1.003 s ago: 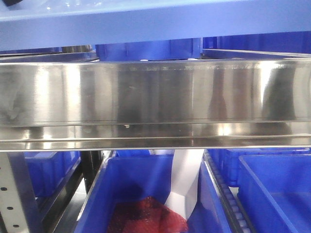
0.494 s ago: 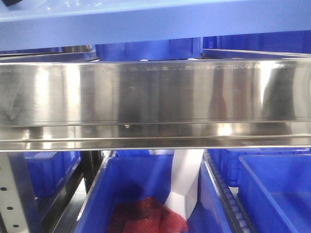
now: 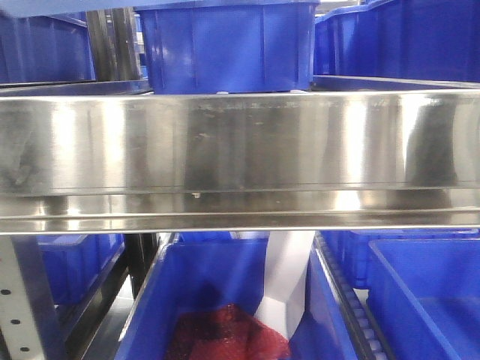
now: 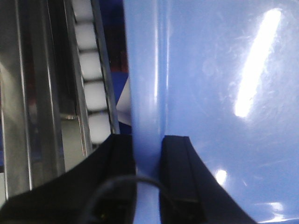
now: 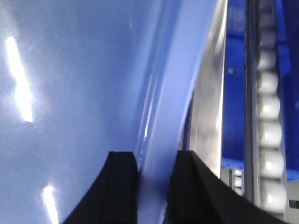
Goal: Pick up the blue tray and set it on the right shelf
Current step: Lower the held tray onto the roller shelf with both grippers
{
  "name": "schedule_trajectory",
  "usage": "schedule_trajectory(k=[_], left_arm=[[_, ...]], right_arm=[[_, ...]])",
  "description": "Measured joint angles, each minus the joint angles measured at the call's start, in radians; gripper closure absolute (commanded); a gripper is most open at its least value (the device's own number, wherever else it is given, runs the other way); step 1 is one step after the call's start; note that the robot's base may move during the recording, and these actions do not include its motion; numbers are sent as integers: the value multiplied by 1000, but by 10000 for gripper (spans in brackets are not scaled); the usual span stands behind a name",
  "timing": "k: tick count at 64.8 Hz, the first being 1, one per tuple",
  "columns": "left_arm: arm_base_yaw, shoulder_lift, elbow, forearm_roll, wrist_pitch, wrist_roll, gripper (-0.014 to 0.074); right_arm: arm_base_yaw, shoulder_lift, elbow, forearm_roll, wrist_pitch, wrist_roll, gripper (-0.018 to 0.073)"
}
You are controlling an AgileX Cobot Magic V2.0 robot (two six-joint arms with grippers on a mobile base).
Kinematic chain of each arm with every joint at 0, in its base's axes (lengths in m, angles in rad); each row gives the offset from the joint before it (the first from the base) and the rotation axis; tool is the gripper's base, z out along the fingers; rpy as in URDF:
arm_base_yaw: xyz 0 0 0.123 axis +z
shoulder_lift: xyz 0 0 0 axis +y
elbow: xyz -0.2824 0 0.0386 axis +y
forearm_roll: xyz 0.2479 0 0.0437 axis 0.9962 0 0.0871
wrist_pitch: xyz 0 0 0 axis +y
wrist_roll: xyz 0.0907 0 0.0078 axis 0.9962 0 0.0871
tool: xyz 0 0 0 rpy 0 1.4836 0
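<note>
Blue tray [image 4: 224, 93] rim is pinched by left end effector [image 4: 148, 145], nearly closed. Same on the other side with right end effector [image 5: 156, 161]. Tray body is held between them. The rim runs straight ahead from each; the long axis cannot be told. Roller tracks [image 5: 268, 116] are seen outboard, and the right shelf [image 3: 240, 142] ahead.

No legible writing anywhere.
The right shelf [image 3: 240, 142], the storage bins [image 3: 225, 45] and the blue tray [image 4: 224, 93] carry no readable marks.
</note>
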State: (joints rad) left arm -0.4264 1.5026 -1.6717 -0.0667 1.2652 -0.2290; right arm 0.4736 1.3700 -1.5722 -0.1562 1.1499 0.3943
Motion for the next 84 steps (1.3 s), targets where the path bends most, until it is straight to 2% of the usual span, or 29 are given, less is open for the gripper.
schedule_trajectory(k=[14,29,34,38,47,49,54,68,75,84], left_arm=[[33,134,-41,-9,-30,5,645],[37,229,-42,17,-64,6,624],[37,249,-42,24,-69,7,558],[37,261,-42,26,-71,10,467],[37,276,-42,15,-88,24,159],[37,277,-42,8,-92,24,99],[35,277,-42,-4,-102,26,5],[33,277,-60,-11,-109,26,44],[33,262,-63,-11,-109,36,95],[14,175,-31,3,-123,52,252]], right_arm=[[-68,178,-88,25,-20,-32,503],[-76,332,-94,22,-38,-38,477],[-80,366,-94,21,-42,-38,377],[-80,384,-94,21,-45,-38,234],[-78,398,-94,25,-53,-57,-69],[-76,398,-94,32,-56,-62,-92],[-70,398,-98,44,-63,-66,-70],[-69,372,-112,49,-70,-68,-53],[-69,320,-112,49,-70,-68,47],[-69,215,-87,50,-79,-74,292]])
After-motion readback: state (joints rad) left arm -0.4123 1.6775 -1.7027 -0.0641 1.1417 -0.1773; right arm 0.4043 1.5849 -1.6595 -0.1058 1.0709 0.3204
